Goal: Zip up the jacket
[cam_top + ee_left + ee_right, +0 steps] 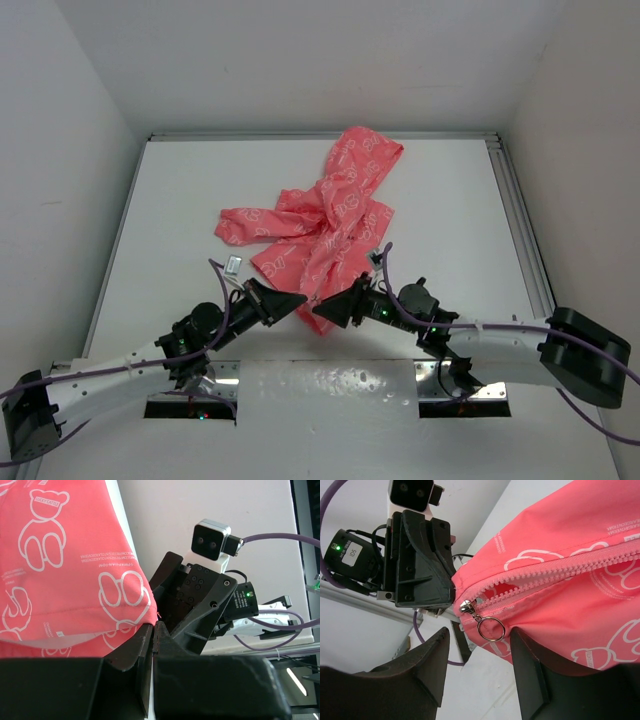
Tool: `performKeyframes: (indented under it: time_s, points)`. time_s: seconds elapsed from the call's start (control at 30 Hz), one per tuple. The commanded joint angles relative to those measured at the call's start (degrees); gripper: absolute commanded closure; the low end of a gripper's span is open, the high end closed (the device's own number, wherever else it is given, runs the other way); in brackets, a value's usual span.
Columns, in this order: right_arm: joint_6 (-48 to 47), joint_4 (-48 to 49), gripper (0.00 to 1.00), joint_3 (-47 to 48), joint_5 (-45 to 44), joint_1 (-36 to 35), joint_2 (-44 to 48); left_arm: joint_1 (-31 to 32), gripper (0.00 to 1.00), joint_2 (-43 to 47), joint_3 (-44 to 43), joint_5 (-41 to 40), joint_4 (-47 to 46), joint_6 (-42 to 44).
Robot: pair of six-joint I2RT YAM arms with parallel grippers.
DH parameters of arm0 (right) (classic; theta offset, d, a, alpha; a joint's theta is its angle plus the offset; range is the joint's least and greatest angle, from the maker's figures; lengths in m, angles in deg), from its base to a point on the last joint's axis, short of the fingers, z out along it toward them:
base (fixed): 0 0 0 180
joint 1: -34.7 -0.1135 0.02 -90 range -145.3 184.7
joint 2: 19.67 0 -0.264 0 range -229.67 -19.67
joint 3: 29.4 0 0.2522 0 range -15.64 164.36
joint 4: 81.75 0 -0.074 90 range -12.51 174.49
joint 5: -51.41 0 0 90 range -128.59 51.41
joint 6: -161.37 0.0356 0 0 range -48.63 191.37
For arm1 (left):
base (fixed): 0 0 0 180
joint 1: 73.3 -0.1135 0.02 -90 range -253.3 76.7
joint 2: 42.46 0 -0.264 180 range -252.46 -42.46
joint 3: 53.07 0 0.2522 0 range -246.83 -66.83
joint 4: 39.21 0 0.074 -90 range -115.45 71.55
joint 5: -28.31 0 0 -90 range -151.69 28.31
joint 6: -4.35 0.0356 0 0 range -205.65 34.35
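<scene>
- Left arm (pixel 110 372), right arm (pixel 505 340): white links, black joints, purple cables (pixel 215 278).
- Black angular wrist housing (pixel 200 600), screw holes, green LED (pixel 248 594), silver wrist camera (pixel 211 539).

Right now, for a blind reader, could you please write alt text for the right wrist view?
A metal zipper slider with a ring pull sits at a corner of the pink jacket, just ahead of the open right hand. The left hand pinches that corner from the left.
</scene>
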Motion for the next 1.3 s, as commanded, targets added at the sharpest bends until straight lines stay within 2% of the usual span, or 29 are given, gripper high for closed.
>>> performKeyframes:
  time_s: [0.0, 0.4, 0.5, 0.8, 1.1, 1.27]
  points:
    - [-0.8, 4.4, 0.49, 2.0, 0.1, 0.0, 2.0, 0.1, 1.0, 0.9, 14.3, 0.4, -3.1, -1.1]
    - [-0.6, 3.6, 0.5, 1.4, 0.3, 0.0, 4.2, 0.1, 1.0, 0.2, 13.9, 0.2, -3.4, -0.8]
    - [-0.5, 3.9, 0.52, 1.3, 0.3, 0.0, 4.2, 0.1, 1.0, 0.2, 13.2, 0.1, -2.2, -0.3]
    - [-0.1, 4.2, 0.69, 0.8, 0.1, 0.0, 4.6, 0.1, 1.0, 0.0, 13.7, 0.1, -3.1, -0.6]
    - [-0.6, 4.5, 0.75, 0.7, -0.7, 0.0, 4.8, 0.1, 1.0, -0.3, 13.4, 0.0, -2.7, -0.3]
    - [-0.8, 3.6, 0.74, 0.7, -1.1, 0.1, 5.3, 0.1, 1.0, -0.4, 13.7, 0.1, -2.6, -0.5]
